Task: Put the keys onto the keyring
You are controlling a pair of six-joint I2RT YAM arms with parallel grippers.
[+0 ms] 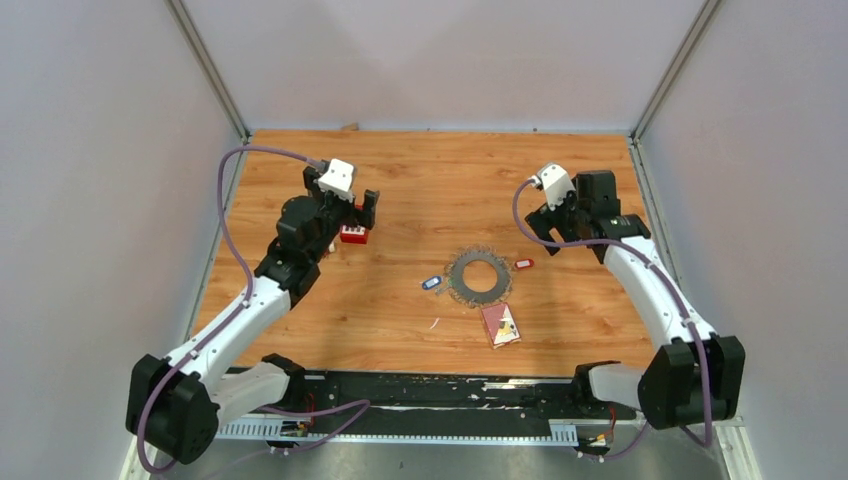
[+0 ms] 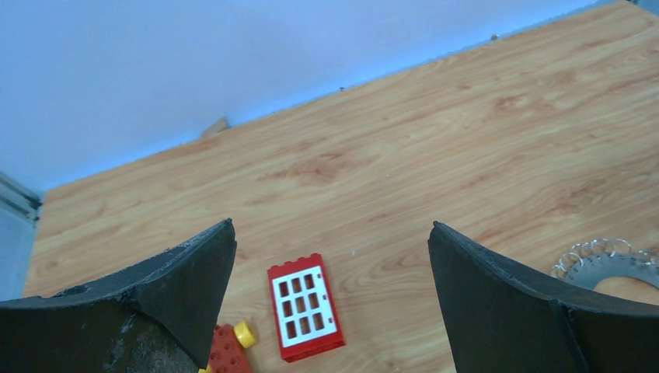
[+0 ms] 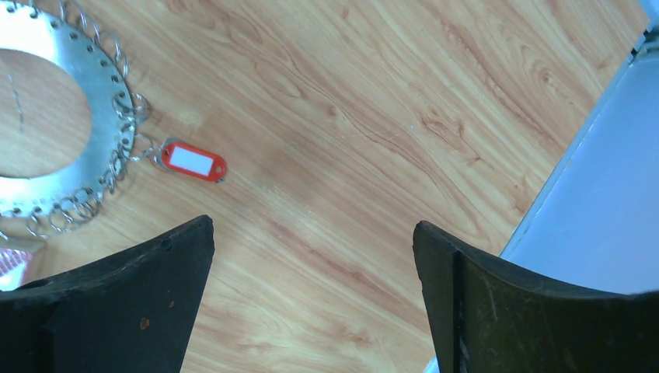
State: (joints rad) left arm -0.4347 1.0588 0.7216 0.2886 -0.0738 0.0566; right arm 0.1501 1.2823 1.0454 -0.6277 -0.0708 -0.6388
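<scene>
On the wood-grain desk [image 1: 430,170] lies the keyring [image 3: 102,85] — a flat grey metal disc with an open centre, its rim fringed with small wire loops. The red-tagged key [image 3: 193,162], an oblong plastic tab with its white label up, touches that fringe on the ring's right; the blue-tagged key [image 1: 431,283] lies just left of the ring. The left hand [image 2: 330,233] is spread wide and grasps nothing, above a red plastic block [image 2: 305,305] with a white grid; the right hand [image 3: 311,225] is likewise released — empty.

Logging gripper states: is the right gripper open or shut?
Open: the right gripper shows its fingers wide apart in the wrist view, only table between them.
</scene>
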